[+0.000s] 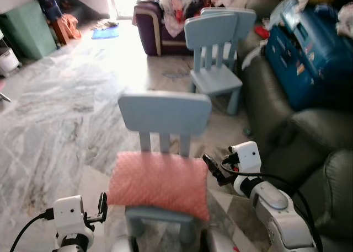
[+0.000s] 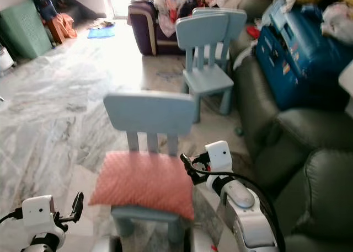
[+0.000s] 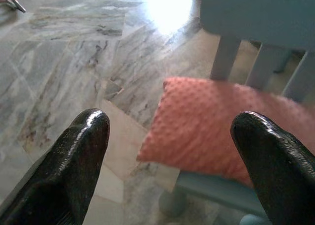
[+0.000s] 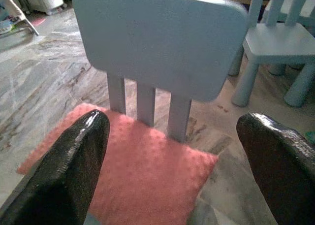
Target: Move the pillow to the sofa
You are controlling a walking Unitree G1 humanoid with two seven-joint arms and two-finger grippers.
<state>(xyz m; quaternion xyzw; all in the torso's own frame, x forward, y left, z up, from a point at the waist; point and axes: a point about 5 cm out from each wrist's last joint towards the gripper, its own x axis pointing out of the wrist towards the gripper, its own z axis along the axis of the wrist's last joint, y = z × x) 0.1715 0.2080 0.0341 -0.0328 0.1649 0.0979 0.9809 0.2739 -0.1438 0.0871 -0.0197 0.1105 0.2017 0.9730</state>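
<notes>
A salmon-pink dotted pillow (image 1: 160,183) lies flat on the seat of a small light-blue chair (image 1: 164,113) right in front of me. My left gripper (image 1: 102,204) hovers at the pillow's left edge, fingers spread open; in the left wrist view the pillow (image 3: 216,121) lies ahead between the fingers (image 3: 88,136). My right gripper (image 1: 212,168) is open beside the pillow's right rear corner, apart from it, and its wrist view shows the pillow (image 4: 147,185) below the chair's backrest (image 4: 157,43). A dark green leather sofa (image 1: 309,147) stands along my right.
A second light-blue chair (image 1: 212,48) stands farther ahead beside the sofa. Big blue bags (image 1: 309,53) are piled on the sofa's far seats. A purple couch heaped with clothes (image 1: 160,26) is at the back, a green box (image 1: 25,28) far left. Marble floor (image 1: 60,108) spreads left.
</notes>
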